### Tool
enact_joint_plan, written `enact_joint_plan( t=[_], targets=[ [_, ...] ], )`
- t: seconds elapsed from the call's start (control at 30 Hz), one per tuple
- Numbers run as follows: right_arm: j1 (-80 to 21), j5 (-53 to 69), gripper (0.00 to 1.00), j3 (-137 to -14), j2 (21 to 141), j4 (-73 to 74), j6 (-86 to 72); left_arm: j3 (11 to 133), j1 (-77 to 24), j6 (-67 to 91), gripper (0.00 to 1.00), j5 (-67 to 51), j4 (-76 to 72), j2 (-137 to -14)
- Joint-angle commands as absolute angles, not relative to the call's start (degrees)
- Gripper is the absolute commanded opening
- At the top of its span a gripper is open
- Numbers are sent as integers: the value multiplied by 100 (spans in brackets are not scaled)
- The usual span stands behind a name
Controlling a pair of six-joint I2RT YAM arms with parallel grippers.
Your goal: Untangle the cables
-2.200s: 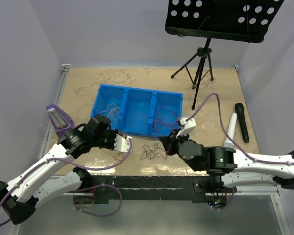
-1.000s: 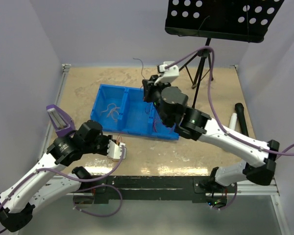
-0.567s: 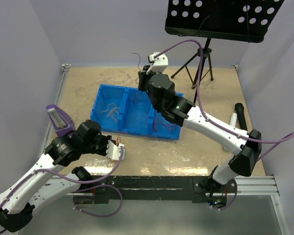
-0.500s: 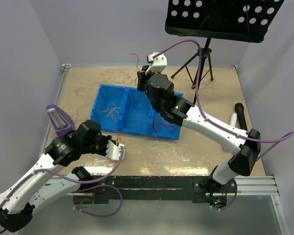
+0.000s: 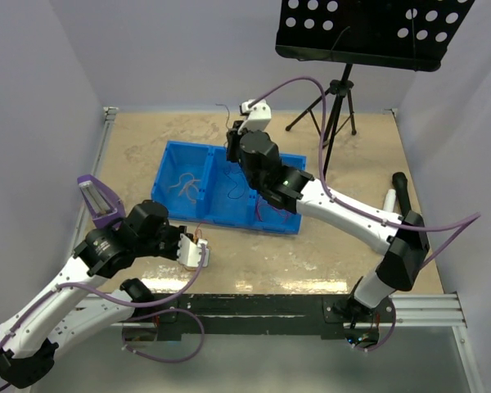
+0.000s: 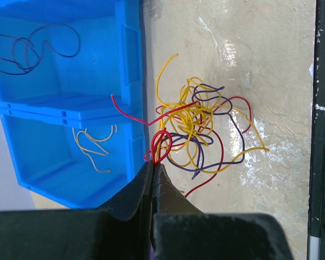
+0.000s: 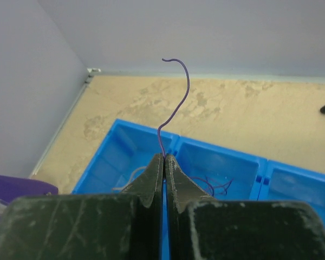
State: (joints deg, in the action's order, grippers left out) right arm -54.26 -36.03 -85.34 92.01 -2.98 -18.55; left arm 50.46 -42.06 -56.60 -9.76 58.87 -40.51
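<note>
Both pairs of fingers are pressed together on wire. The right gripper pinches the lower end of a single purple wire, which stands up from the tips in a curl, and it hangs above the far side of the blue bin, over the middle compartment. The left gripper is clamped on a loop of red wire just beside the bin's near wall, at the edge of the tangle, which hangs from the gripper above the table. From here, the main risk is that the red wire runs through the knot of yellow and purple strands, so a pull away from the bin may drag the whole clump or cinch it tighter instead of freeing one strand. Both grips hold very thin wire at the very tips, so a strand could slip out. The springy purple wire could also catch the bin's rim or land in the wrong compartment when let go. By count there are two grippers, one bin with three compartments and one wire and the tangle held aloft. The tangle has red, purple and yellow strands, too interlaced to number surely. Inside the bin, the wrist views show pale wire in the left compartment and dark wire in the middle one; the overhead view suggests reddish strands in the right, their number unclear.
</note>
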Motion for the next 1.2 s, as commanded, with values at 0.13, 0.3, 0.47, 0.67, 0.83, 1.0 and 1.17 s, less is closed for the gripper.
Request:
enact_joint_plan(
  t=[0.13, 0.3, 0.47, 0.67, 0.83, 1.0, 1.17],
  targets=[
    [-5405, -3007, 0, -7402, 9290, -53, -2934, 5361, -4192, -5713, 0, -967, 5730, -4034],
    [-5396, -2743, 0, -7154, 9509, 228, -3348, 5396, -4192, -5730, 0, -958, 5722, -4096],
    [-5388, -2681, 0, -7724, 10360, 877, -3480, 5528, -4192, -5704, 0, -976, 5713, -4166],
    [-5318, -2610, 21, -8446, 10934, 1151, -3559, 5625, -4192, -5669, 1, -958, 5695, -4149],
    [-5300, -2392, 56, -7710, 9803, 319, -3402, 5590, -4192, -5608, 1, -975, 5634, -4078],
    [-5326, -1662, 59, -6577, 8388, -526, -2892, 5502, -4192, -5476, 1, -1107, 5301, -3982],
    [-5352, -1152, 59, -5802, 7534, -343, -2891, 5274, -4192, -5660, 1, -1292, 4862, -3605]
  ],
)
